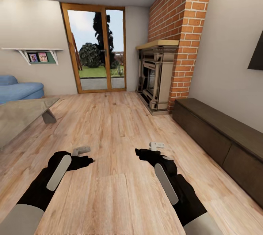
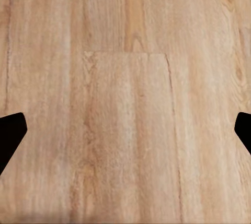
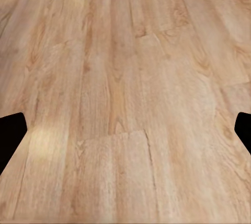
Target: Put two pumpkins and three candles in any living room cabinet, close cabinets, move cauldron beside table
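Head view adds cabinet [image 1: 219, 133] and table [image 1: 22, 116]; both wrist views show released grippers over floor [image 2: 125, 130].

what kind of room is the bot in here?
Most likely a living room: a blue sofa, a glass-topped coffee table, a brick fireplace and a long low dark cabinet on a wood floor.

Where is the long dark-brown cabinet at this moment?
In the head view the cabinet runs along the right-hand wall, starting just past the brick fireplace, across the wooden floor from the glass-topped table.
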